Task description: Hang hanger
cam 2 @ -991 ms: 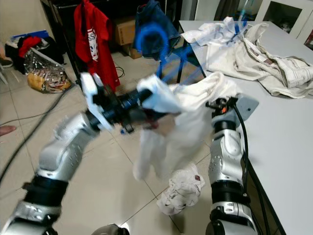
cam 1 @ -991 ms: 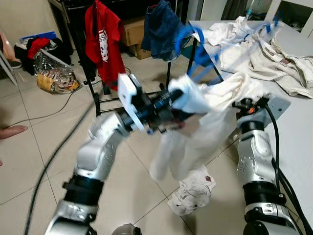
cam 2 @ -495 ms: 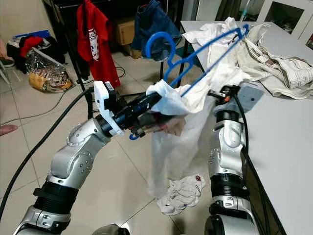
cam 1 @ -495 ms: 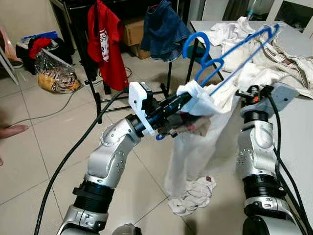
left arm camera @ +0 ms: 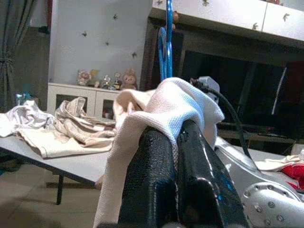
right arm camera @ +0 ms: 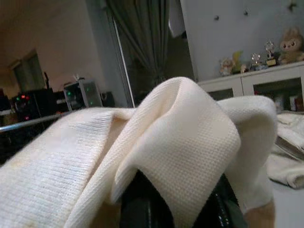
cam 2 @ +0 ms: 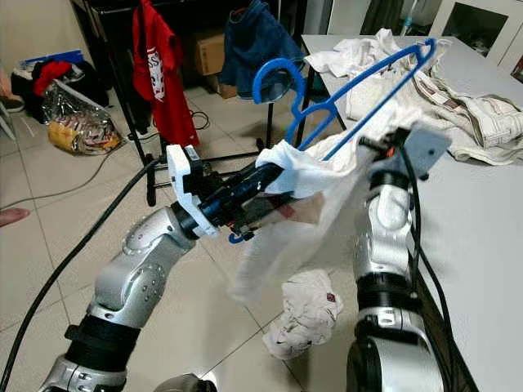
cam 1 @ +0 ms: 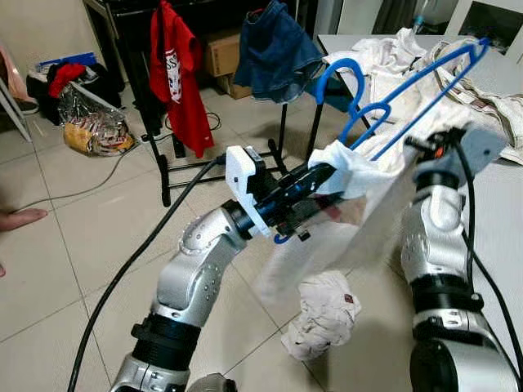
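A blue plastic hanger [cam 1: 409, 86] sits tilted inside the neck of a white garment [cam 1: 359, 175], its hook [cam 1: 339, 77] sticking up toward the rack. My left gripper [cam 1: 317, 178] reaches in from the left and is shut on a fold of the garment by the neck; in the left wrist view the cloth [left arm camera: 178, 107] is pinched between the two black fingers [left arm camera: 152, 180]. My right gripper [cam 1: 421, 155] holds the garment's other side, and in the right wrist view cream cloth [right arm camera: 180, 137] drapes over its fingertips. The garment's lower part hangs blurred above the floor.
A dark clothes rack [cam 1: 159, 155] behind holds a red shirt [cam 1: 173, 65] and a blue denim piece [cam 1: 276, 45]. The white table [cam 1: 502, 212] on the right carries a pile of pale clothes [cam 1: 400, 57]. A crumpled white cloth [cam 1: 323, 310] and a black cable [cam 1: 114, 282] lie on the tiles.
Both grippers have carried the hanger and garment to the right, the right one also rising. The garment's hem has swung up off the crumpled cloth on the floor.
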Robot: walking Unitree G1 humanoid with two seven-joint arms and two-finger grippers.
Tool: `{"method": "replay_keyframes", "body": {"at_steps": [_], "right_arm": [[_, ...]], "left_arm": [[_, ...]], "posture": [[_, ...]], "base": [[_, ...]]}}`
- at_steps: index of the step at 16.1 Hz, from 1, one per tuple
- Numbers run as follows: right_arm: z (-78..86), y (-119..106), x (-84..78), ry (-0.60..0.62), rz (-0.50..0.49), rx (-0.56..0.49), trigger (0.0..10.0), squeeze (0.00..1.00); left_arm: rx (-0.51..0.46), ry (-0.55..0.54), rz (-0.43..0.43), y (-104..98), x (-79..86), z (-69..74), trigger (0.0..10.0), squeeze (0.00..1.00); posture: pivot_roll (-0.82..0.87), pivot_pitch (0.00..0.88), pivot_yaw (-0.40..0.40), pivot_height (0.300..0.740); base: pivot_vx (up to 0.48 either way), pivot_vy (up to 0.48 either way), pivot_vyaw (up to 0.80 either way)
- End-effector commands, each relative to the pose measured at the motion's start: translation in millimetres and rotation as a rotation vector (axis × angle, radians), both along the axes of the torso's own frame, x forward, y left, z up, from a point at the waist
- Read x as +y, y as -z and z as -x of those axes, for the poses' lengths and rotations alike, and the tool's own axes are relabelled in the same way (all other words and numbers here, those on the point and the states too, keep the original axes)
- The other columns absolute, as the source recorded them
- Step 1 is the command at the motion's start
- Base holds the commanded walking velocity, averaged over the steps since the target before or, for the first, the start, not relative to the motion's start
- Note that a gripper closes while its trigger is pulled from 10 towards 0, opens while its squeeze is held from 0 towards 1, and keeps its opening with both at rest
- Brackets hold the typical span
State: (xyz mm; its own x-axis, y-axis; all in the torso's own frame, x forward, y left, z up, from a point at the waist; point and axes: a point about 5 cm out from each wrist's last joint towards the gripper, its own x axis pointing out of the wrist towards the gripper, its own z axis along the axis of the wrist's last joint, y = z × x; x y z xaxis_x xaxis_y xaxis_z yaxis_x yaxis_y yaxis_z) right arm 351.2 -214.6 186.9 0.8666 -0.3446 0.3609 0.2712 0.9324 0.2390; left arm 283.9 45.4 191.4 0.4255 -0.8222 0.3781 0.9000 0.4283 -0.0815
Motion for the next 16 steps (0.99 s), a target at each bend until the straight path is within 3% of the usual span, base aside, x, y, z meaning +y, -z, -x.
{"method": "replay_keyframes", "body": {"at_steps": [1, 3, 8, 12, 14, 16], "right_arm": [[-0.8, -10.6, -3.5, 0.017, -0.002, -0.045, 0.0, 0.0], [-1.6, -14.0, -3.4, 0.022, 0.001, -0.058, 0.0, 0.0], [-2.8, -21.9, -11.8, 0.051, -0.002, -0.081, 0.0, 0.0], [-0.6, -17.3, -9.7, 0.042, -0.01, -0.082, 0.0, 0.0], [2.2, -15.9, -9.3, 0.035, -0.015, -0.087, 0.0, 0.0], [4.2, -13.7, -9.9, 0.035, -0.018, -0.087, 0.0, 0.0]], "left_arm": [[0.015, -0.001, -0.017, 3.3, -1.2, 1.0, 10.0, 0.0], [0.031, -0.03, -0.025, 7.7, -1.1, -0.6, 10.0, 0.0], [0.0, -0.227, -0.08, 19.7, 5.6, -9.0, 10.0, 0.0], [-0.043, -0.272, -0.145, 24.5, 6.7, -12.5, 10.0, 0.0], [-0.104, -0.297, -0.224, 27.2, 5.3, -15.1, 10.0, 0.0], [-0.106, -0.284, -0.266, 30.4, 4.2, -17.6, 10.0, 0.0]], "posture": [[0.01, 0.0, 0.031, 0.723], [0.01, 0.0, 0.03, 0.723], [0.01, 0.0, 0.03, 0.723], [0.01, 0.0, 0.031, 0.723], [0.01, 0.0, 0.033, 0.723], [0.01, 0.0, 0.035, 0.723]], "base": [[0.0, 0.0, 0.0], [0.0, 0.0, 0.0], [0.0, 0.0, 0.0], [0.0, 0.0, 0.0], [0.0, 0.0, 0.0], [0.0, 0.0, 0.0]]}}
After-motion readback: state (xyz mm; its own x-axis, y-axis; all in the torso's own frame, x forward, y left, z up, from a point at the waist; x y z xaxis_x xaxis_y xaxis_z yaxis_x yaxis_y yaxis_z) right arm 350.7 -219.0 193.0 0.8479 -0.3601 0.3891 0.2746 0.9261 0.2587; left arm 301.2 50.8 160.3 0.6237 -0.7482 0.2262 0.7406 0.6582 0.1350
